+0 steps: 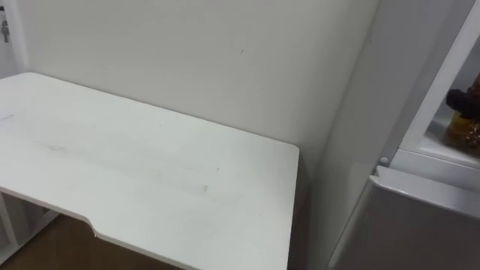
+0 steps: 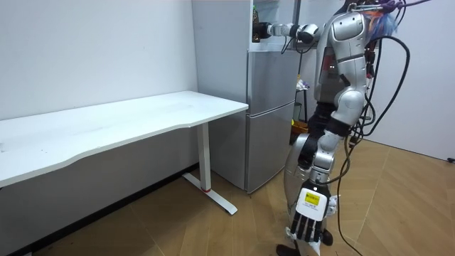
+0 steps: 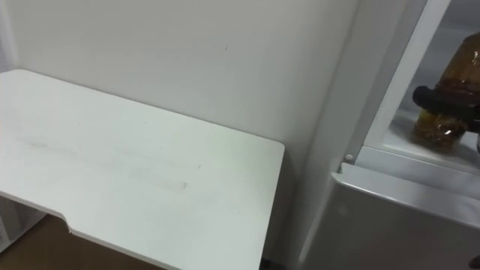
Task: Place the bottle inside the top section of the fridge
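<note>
standing by the fridge [image 2: 270, 114], the robot reached its right arm into the open upper compartment, as the room view showed. the right eye view gave what that view hid: the right hand [image 3: 442, 98], dark fingers curled round an amber, clear plastic bottle [image 3: 459, 71], upright inside the compartment just past its white frame. i could not tell whether the bottle's base touched the shelf. in the room view the left hand [image 2: 311, 226] hung low beside the leg, fingers straight and relaxed. the lower door [image 3: 405, 225] was smooth, grey and closed. a white desk [image 1: 150, 172] with a rounded corner stood beside the fridge, a narrow gap between them, with wooden floor [image 2: 213, 235] below.
</note>
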Robot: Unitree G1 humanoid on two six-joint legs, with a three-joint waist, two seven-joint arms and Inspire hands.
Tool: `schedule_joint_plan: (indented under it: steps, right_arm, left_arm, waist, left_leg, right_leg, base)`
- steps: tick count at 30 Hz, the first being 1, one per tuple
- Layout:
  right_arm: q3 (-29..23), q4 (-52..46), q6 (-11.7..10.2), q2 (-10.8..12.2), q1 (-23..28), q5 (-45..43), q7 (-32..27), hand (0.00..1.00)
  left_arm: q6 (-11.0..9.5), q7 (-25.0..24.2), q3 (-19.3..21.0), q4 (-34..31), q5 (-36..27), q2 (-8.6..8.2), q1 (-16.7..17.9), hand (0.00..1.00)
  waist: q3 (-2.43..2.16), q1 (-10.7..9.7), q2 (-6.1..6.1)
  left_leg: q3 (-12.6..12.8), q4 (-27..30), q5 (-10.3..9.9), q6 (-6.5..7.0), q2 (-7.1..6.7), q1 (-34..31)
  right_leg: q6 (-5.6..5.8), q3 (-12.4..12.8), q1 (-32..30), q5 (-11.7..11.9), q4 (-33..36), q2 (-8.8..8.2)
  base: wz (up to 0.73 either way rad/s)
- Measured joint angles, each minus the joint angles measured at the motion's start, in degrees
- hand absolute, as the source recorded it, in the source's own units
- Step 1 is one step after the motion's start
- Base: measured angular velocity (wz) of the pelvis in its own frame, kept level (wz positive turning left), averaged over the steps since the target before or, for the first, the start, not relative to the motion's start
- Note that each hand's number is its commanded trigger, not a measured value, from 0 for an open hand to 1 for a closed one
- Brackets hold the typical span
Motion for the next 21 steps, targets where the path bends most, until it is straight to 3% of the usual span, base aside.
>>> schedule_joint_plan:
  steps: [1,21]
  right_arm:
    - [0.0,0.0,0.0,0.0,0.0,0.0,-0.1,0.0]
    - [1.7,0.1,0.3,0.0,0.7,-0.4,0.3,0.0]
  left_arm:
    - [0.0,0.0,0.0,0.0,0.0,0.01,0.0,0.0]
    - [0.1,0.0,0.1,0.0,0.0,0.06,0.7,0.0]
  waist:
    - [0.0,0.0,0.0]
    - [0.33,0.7,0.04]
  left_leg:
    - [0.0,0.0,0.0,0.0,0.0,0.0]
    - [0.1,-0.3,0.1,-0.09,0.07,0.1]
  right_leg:
    - [0.0,0.0,0.0,0.0,0.0,0.01]
    - [0.0,-0.3,-0.2,0.0,-0.1,0.04]
  base:
    - [0.0]
    - [0.0]
